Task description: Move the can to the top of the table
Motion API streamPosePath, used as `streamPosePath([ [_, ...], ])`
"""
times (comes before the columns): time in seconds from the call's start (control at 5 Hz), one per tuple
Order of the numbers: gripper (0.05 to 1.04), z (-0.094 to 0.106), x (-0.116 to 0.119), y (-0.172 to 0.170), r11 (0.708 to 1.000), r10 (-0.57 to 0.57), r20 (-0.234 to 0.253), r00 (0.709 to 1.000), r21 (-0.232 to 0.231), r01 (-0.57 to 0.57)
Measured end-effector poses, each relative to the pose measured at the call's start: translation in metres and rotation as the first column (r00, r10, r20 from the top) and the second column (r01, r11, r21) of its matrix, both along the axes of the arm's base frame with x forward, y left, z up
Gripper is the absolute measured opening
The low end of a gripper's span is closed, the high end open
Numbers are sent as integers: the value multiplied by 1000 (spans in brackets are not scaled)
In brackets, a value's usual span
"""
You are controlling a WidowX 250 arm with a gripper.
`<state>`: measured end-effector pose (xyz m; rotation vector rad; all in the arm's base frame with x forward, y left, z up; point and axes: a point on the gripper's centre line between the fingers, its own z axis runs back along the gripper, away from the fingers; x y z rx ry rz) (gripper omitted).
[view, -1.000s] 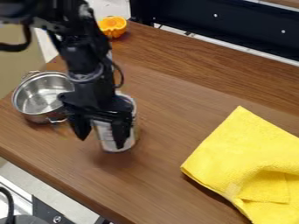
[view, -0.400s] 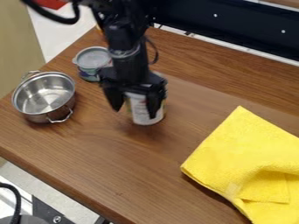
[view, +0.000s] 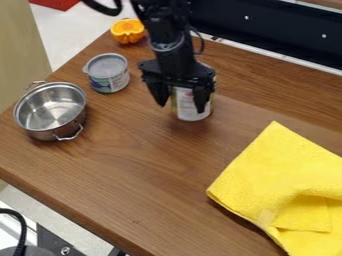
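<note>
Currently, the hand [view: 182, 106] is hanging open at the upright can [view: 187, 111], which is standing toward one o'clock on the desk [view: 140, 170].

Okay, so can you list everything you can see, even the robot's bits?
Tall can: 1, whitish label, upright on the table at the gripper
Short can: 1, grey lid, between pot and orange thing
Pot: 1, silver, table's left side
Orange thing: 1, orange, like cut fruit, far left corner
Cloth: 1, yellow, folded, right side
Table: 1, brown, under these
Red thing: 1, red, top left, beyond the table
Long panel: 1, dark, behind the table
Side panel: 1, beige, left edge
Metal parts: count unclear, dark and pale, bottom left
Arm: 1, black, from the top
Gripper: 1, black, at the tall can
</note>
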<state>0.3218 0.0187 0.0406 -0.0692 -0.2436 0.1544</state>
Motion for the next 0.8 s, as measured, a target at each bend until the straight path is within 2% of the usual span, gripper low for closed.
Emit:
streamPosePath([
  [0.2, 997, -5, 27, 2, 999, 50, 18, 999, 13, -50],
  [0.4, 997, -1, 52, 4, 993, 118, 41, 992, 7, -119],
  [0.8, 997, 0, 84, 9, 973, 233, 73, 970, -14, -232],
])
